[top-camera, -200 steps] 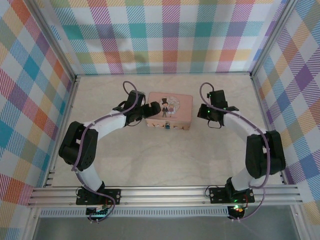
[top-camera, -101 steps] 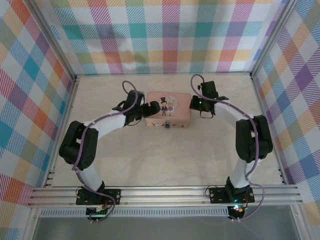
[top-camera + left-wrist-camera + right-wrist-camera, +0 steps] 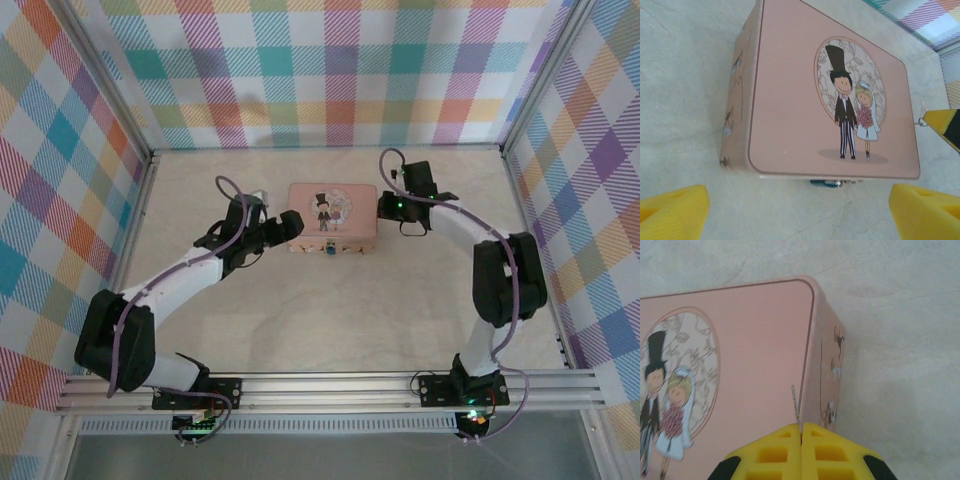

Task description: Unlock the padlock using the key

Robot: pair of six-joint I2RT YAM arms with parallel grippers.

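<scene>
One pink tin (image 3: 790, 100) sits on the marbled table (image 3: 330, 310), and two arms close in on it, one at each end. On the lid there are two cartoon figures inside an oval: one groom in a top hat and one bride beside him.

There's the padlock (image 3: 824, 183), just one, a small blue body peeking out under the lid's rim. It hangs at the middle of the tin's near long side, and the top view shows it as a blue dot on that front wall.

On to the left gripper (image 3: 797, 214): released, jaws spread wide, its two yellow fingertips (image 3: 671, 210) sitting in the bottom corners of its wrist view with nothing between them but bare table. From above it sits at the tin's left end, very close. Whether it touches the tin, I can't tell.

Over to the right gripper (image 3: 801, 432): clenched, its two yellow fingers pressed flat together. And there's the key (image 3: 795, 401), one thin silvery sliver pinched between those tips and poking out past them. It's poised at the tin's right end, over the lid's edge near the middle of that short side. Whether the key's tip touches the tin is too fine to call.

Checked panels (image 3: 340, 70) wall the table on three sides.
</scene>
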